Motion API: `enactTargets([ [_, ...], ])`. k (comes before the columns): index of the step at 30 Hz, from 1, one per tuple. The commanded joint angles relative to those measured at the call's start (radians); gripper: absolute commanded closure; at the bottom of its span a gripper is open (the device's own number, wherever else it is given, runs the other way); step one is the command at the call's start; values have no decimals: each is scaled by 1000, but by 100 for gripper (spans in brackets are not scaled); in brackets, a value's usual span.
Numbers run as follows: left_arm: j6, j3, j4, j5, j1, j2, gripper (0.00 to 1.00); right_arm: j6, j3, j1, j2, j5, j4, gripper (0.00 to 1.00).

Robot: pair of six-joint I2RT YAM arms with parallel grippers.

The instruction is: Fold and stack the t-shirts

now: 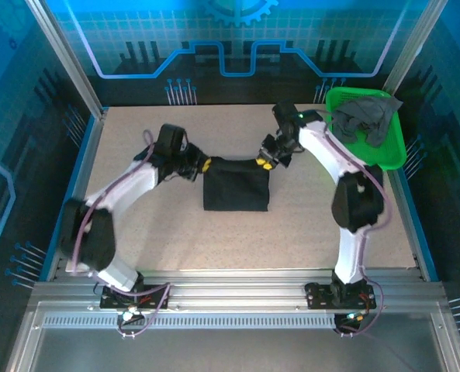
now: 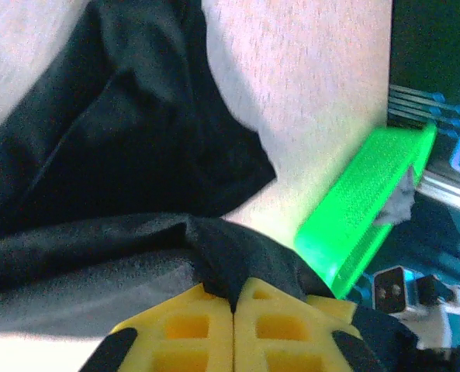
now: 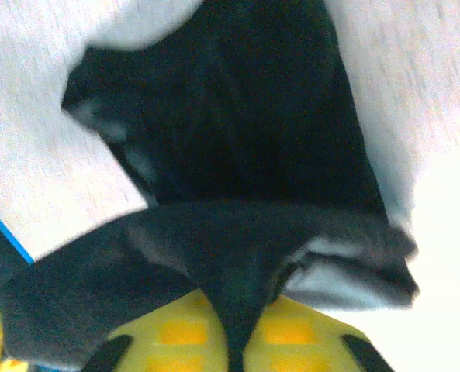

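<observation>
1. Presently, the left tool (image 2: 233, 302) is seen closed, with a pinch of black cloth held between its yellow fingers (image 2: 183, 333).
2. The right tool (image 3: 237, 329) is likewise closed on a fold of the same cloth.
3. The black t-shirt (image 1: 236, 186) is held up as a folded rectangle over the middle of the bench (image 1: 160, 232), its two far corners gripped, one by each tool.
4. The dark grey t-shirt (image 1: 369, 116) is heaped in the green basket (image 1: 392, 151) at the far right corner.
5. The fold of the black shirt is judged nearly done. Release of both corners is called for next. After that, the grey shirt is to be fetched, folded and stacked.
</observation>
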Motion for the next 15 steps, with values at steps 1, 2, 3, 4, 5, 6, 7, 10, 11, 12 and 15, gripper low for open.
enactTargets([
  [1, 122, 177, -51, -9, 42, 180, 72, -90, 226, -38, 189, 24, -68, 60],
  [2, 127, 205, -62, -10, 44, 207, 69, -115, 284, -44, 216, 36, -78, 54],
  [3, 132, 223, -64, -16, 44, 216, 62, -139, 320, -48, 225, 47, -78, 49],
  [4, 134, 230, -62, -18, 41, 211, 57, -155, 331, -54, 216, 50, -74, 45],
  [5, 142, 231, -69, -25, 39, 195, 54, -164, 327, -58, 198, 46, -69, 43],
  [6, 154, 223, -85, -42, 32, 163, 53, -171, 307, -64, 165, 43, -63, 43],
  [7, 162, 205, -98, -62, 19, 123, 52, -183, 263, -68, 114, 46, -56, 42],
  [10, 102, 74, -103, -92, -36, -27, 54, -198, 45, -65, -74, 50, 39, 43],
  [11, 61, 22, -101, -100, -65, -70, 55, -197, -51, -63, -148, 41, 93, 43],
  [12, -1, -46, -86, -116, -112, -120, 55, -189, -170, -62, -237, 24, 167, 43],
  [15, -208, -222, 23, -205, -272, -210, 50, -147, -484, -56, -475, -30, 360, 40],
])
